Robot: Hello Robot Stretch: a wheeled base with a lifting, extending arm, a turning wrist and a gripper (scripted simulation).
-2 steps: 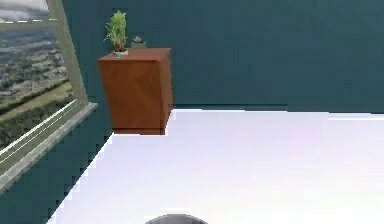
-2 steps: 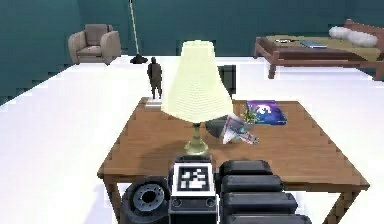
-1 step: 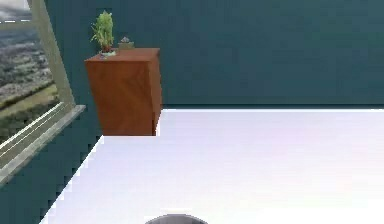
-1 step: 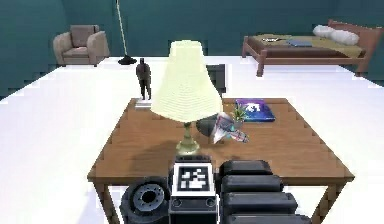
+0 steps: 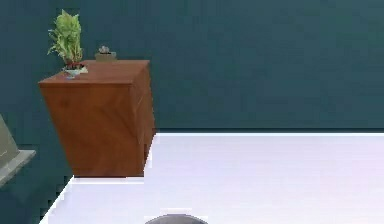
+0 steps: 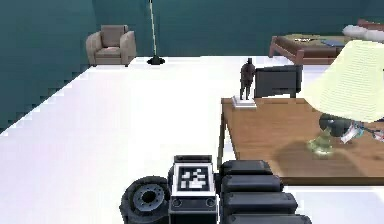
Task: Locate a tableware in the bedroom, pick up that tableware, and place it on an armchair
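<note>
Arm side view, tableware first: I cannot name any piece with confidence. My best candidate is a small pale thing (image 6: 347,136) on the table (image 6: 270,150), just beside the glassy base of a shaded lamp (image 6: 352,75). It is too small to tell whether it is a dish or part of the lamp.

The table also carries a dark statuette (image 6: 246,78) at its far edge, likely set back as an ornament; the dark shape beside it is the back of a chair behind the table. The lampshade hides the surface behind it, and the frame's right edge cuts the table off.

The armchair (image 6: 110,45), my drop target, sits against the far wall beside a floor lamp (image 6: 153,30), well apart from the table with open floor between. A bed (image 6: 305,45) lies beyond the table, partly behind the shade.

The gripper (image 6: 148,200) sits low at the bottom edge; I judge this a travelling posture. Its far end is illegible, so I cannot tell its opening or whether it holds anything.

Forward view: a wooden cabinet (image 5: 100,115) stands at the wall with a potted plant (image 5: 67,42) and a small dark item (image 5: 104,52) on top, which I cannot identify.
</note>
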